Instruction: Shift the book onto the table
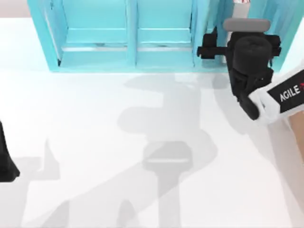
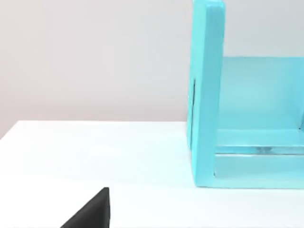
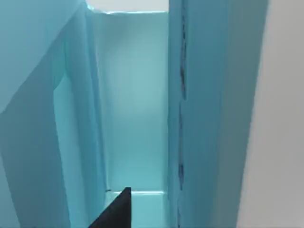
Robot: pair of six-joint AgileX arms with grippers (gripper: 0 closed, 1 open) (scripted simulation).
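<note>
From above, the right arm (image 1: 266, 90) reaches to the far right of the table (image 1: 95, 142), its wrist hard up against the right-hand end of the light-blue shelf unit (image 1: 128, 42). The right gripper itself is masked by the wrist body, so I cannot tell how far apart its fingers stand or whether they hold anything. A white-grey edge with a small red mark (image 1: 241, 2) peeks out at the far edge, behind the arm; that may be the end of the book, standing in the shelf's rightmost bay, though too little shows to be sure. The left arm (image 1: 5, 161) sits parked at the table's left edge.

The left wrist view looks along the bare table (image 2: 95, 152) to the shelf's left end panel (image 2: 206, 95) and an empty compartment beyond it. One dark fingertip (image 2: 92, 211) intrudes at the frame's edge; its spread cannot be read.

The right wrist view stares into a narrow teal bay, with a tall teal slab (image 3: 204, 118) close alongside that could be shelf wall or book cover, I cannot say which. A single dark fingertip (image 3: 116, 211) points into the gap.

The risk, as I judge it, is a blind grasp: with cover and shelf nearly the same colour, the fingers could close on a divider, or jam in the tight bay and drag the shelf. The overhead view gives the arm's place; the wrist view alone shows the gap's depth.
</note>
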